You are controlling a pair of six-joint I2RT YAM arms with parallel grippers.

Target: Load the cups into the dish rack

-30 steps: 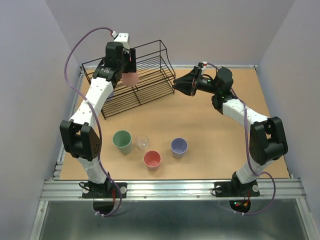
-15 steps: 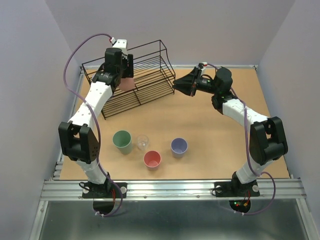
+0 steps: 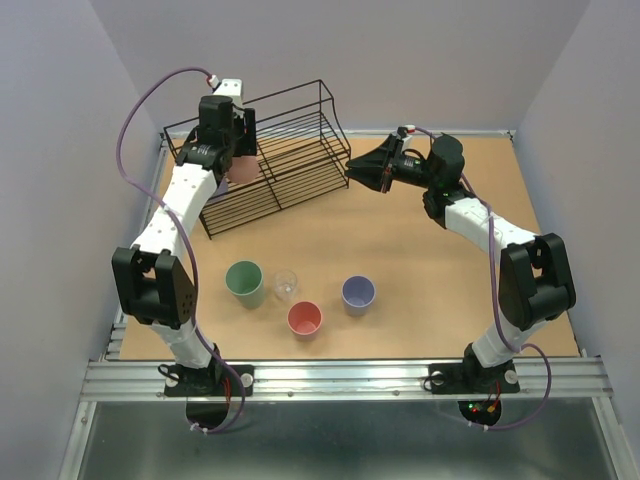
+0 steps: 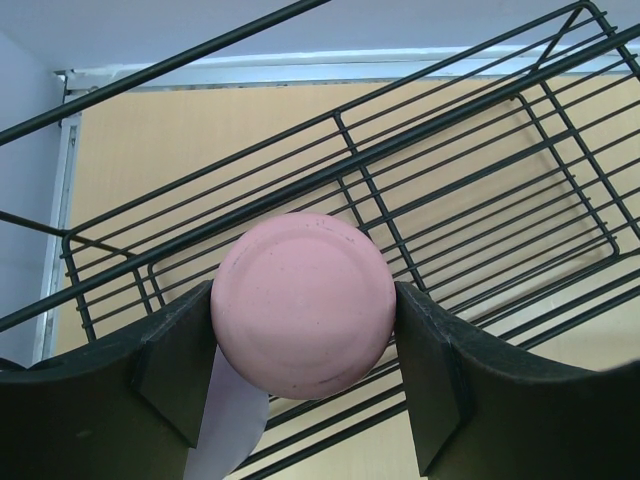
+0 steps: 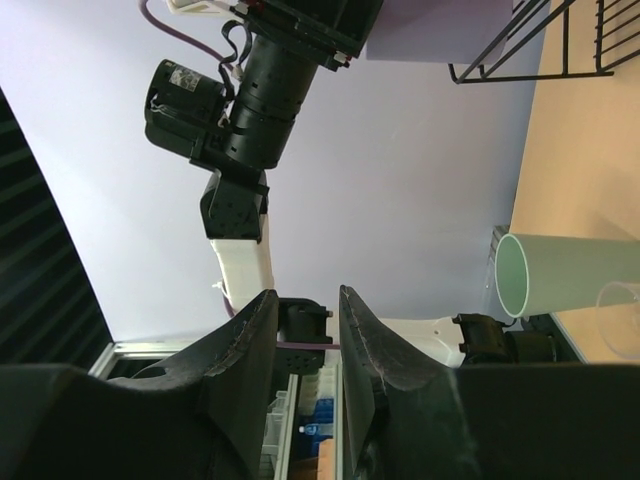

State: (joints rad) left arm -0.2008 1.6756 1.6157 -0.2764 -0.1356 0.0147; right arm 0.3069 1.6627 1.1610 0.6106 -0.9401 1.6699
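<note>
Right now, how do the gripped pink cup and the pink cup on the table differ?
The gripped pink cup is clamped by the left gripper over the dish rack; the table pink cup stands free. The gripped cup's base faces the wrist camera; the table cup stands mouth up. Both are salmon pink.

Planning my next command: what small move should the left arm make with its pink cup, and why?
Probably lower the left claw a little: its salmon-pink plastic tumbler hangs upside down, gripped, over the black wire dish rack, apparently not seated yet.
</note>
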